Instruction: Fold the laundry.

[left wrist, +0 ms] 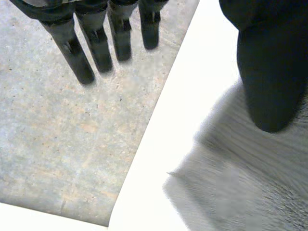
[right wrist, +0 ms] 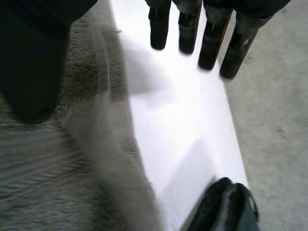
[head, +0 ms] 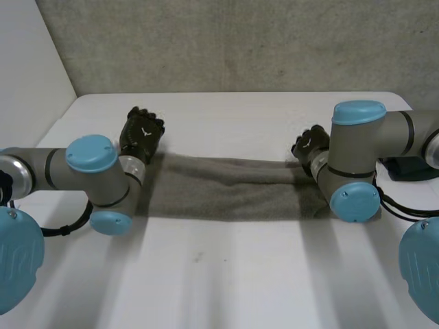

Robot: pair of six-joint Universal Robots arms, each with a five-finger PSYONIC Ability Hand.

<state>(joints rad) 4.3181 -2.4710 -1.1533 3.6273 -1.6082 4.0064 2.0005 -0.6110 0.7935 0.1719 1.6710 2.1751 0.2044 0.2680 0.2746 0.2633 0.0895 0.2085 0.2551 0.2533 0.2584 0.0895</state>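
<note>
Near edge: bare white counter [head: 226, 274] runs the full width in front of the towel, with open room between the two arms.
Towel: a grey towel [head: 226, 188] lies flat as a long, narrow band across the middle of the counter, one end at each wrist.
Far edge: more bare counter lies between the towel's far long edge and the counter's back edge.
Left arm [head: 89, 168]: reaches in from the side, its wrist over the towel's left end.
Left hand [head: 142, 133]: at the towel's far left corner; fingers [left wrist: 98, 48] straight and well apart from the thumb [left wrist: 272, 72], holding nothing. The thumb tip is over the cloth; I cannot tell whether it touches.
Right arm [head: 357, 144]: mirrors it, its wrist over the towel's right end.
Right hand [head: 310, 144]: at the towel's far long edge, well in from the right corner; fingers straight above bare counter, thumb over the towel, nothing held.
Room: a rough grey wall [head: 226, 41] behind the counter and a white side wall [head: 27, 68] to the left.
</note>
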